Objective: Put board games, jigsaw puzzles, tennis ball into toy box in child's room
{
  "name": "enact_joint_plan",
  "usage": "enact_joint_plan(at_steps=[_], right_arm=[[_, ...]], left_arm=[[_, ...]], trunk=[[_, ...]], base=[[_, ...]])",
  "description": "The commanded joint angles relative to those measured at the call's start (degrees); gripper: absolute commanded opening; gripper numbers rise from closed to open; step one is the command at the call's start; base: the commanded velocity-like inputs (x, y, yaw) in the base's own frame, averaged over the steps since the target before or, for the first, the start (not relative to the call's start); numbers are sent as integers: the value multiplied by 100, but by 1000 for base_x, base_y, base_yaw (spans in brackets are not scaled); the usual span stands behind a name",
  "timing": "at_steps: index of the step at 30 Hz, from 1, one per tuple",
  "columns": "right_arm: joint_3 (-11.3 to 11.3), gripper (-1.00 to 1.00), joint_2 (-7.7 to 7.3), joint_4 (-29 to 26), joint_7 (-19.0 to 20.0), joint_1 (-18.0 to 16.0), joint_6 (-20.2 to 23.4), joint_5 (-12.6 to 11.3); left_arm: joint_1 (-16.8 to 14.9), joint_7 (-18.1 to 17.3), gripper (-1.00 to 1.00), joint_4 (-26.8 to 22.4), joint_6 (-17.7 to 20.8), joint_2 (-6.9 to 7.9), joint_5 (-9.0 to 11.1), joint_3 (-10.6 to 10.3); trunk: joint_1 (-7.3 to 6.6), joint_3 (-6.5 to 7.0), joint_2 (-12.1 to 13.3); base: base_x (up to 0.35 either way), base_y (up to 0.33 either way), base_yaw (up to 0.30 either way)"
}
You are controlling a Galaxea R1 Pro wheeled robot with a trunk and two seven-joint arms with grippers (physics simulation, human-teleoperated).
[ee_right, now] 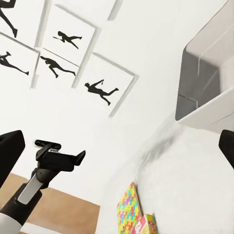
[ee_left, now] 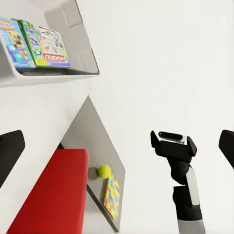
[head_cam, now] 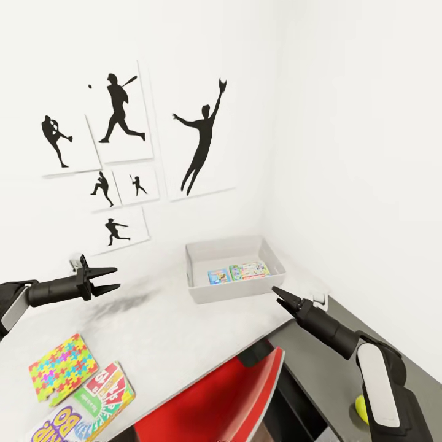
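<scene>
The puzzle (head_cam: 62, 367), judged light, stiff and flat, lies below the spread, empty left gripper (head_cam: 109, 279), best pinched across an edge.

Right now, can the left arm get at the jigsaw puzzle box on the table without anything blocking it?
Probably yes. The left gripper hangs open above the table, and the jigsaw puzzle box lies flat nearer the robot, top exposed. Nothing stands between them; a card game box touches its edge, so grasping that side looks tight.
</scene>
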Motion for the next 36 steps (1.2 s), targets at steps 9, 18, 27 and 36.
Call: enact_joint_plan(at_steps=[9,18,27,36], right_arm=[[3,100,21,-3,30,-1,9,26],[2,100,23,-10,33,-1,8,26],[-6,100,31,-22,33,2,3,26],[-7,100,36,-29,34,2,-1,26]], left_arm=[[1,-31,100,-30,62,13,15,-31],[1,-31,100,-32,63,13,15,-29],[2,-31,100,-32,63,19,15,-25],[2,-31,100,-37,58,98,3,-24]], trunk=[[3,70,-12],[3,153,-12],[3,236,-12],[3,320,-12]], base=[[-18,0,0],[-1,0,0],[0,0,0],[0,0,0]])
